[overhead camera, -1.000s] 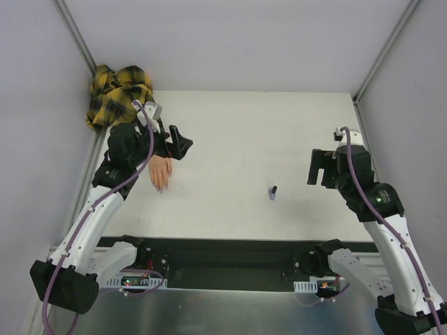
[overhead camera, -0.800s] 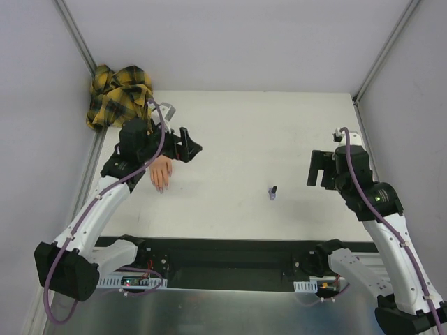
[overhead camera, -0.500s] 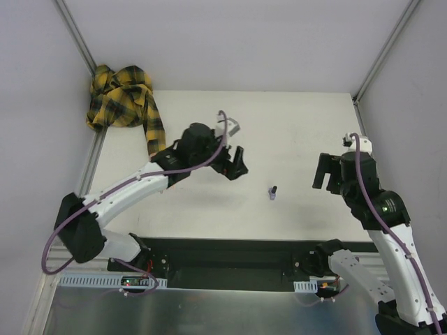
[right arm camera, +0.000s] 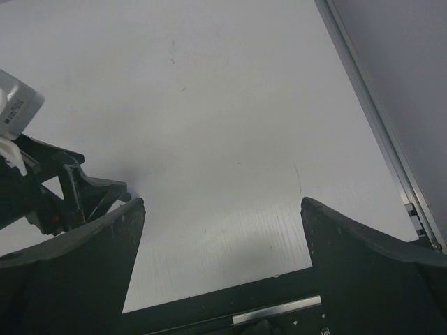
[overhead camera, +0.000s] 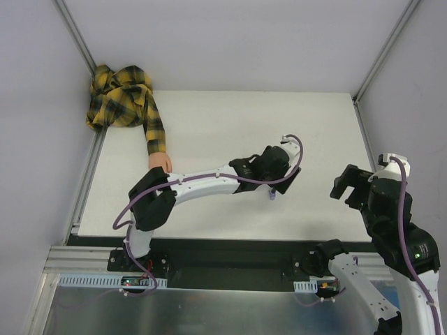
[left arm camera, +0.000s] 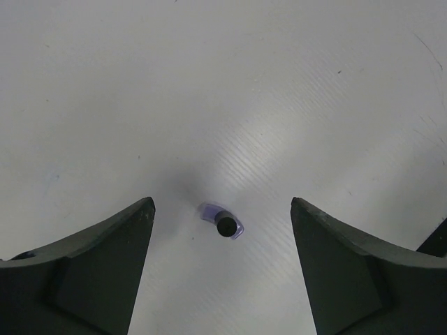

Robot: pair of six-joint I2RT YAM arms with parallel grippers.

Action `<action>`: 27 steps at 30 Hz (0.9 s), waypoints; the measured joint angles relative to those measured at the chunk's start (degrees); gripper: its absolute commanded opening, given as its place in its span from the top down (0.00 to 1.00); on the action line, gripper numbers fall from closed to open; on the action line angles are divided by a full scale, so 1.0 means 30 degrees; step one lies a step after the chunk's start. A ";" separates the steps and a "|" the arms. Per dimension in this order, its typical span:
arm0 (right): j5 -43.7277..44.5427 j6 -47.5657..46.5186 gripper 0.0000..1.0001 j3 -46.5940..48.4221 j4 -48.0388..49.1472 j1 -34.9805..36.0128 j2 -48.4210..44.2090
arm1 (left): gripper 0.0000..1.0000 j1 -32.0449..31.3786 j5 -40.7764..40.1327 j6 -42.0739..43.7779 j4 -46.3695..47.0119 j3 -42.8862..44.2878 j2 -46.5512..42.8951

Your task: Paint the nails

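White tabletop, grey walls around it. Left gripper (left arm camera: 221, 204) is above the small purple bottle (left arm camera: 225, 225) at mid-table, jaws apart; in the wrist view the black cap sits between the fingers, touching neither. Right gripper (overhead camera: 346, 185) is near the right edge of the top view, jaws wide apart and empty. Fake hand (overhead camera: 160, 162) with plaid sleeve (overhead camera: 122, 98) lies at left; nails can't be made out, fingertips are hidden by the left arm's elbow

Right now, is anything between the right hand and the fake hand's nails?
Yes. The left arm stretches across between the right hand and the fake hand, and the purple bottle stands there too. The nails are hidden.
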 measured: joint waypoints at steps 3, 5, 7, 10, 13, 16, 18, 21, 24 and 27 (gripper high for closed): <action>-0.0015 -0.0066 0.04 0.0131 -0.0313 0.0000 -0.0036 | 0.20 -0.0576 -0.1231 -0.0197 -0.0160 0.0984 0.0962; -0.0058 -0.0087 0.04 0.0131 -0.0532 0.0000 -0.0036 | 0.23 -0.0852 -0.1945 -0.0197 -0.0313 0.1362 0.1421; -0.0204 -0.0131 0.04 0.0131 -0.0692 0.0000 -0.0036 | 0.27 -0.0976 -0.2382 -0.0182 -0.0372 0.1654 0.1851; -0.0401 -0.0204 0.04 0.0131 -0.0772 0.0000 -0.0036 | 0.33 -0.1056 -0.2871 -0.0233 -0.0539 0.1967 0.2375; -0.0474 -0.0284 0.04 0.0131 -0.0845 0.0000 -0.0036 | 0.37 -0.1049 -0.3118 -0.0408 -0.0991 0.1989 0.2586; -0.0488 -0.0357 0.04 0.0131 -0.0845 0.0000 -0.0036 | 0.43 -0.1042 -0.3402 -0.0699 -0.1348 0.1945 0.2601; -0.0554 -0.0364 0.04 0.0131 -0.0852 0.0000 -0.0036 | 0.46 -0.1035 -0.3468 -0.0809 -0.1406 0.1916 0.2601; -0.0663 -0.0364 0.04 0.0124 -0.0845 -0.0007 -0.0036 | 0.50 -0.1042 -0.3461 -0.0896 -0.1428 0.1880 0.2601; -0.0801 -0.0364 0.04 0.0095 -0.0845 0.0000 -0.0036 | 0.51 -0.1049 -0.3453 -0.1049 -0.1428 0.1749 0.2601; -0.0896 -0.0357 0.04 0.0058 -0.0845 0.0000 -0.0036 | 0.51 -0.1056 -0.3453 -0.1246 -0.1508 0.1596 0.2623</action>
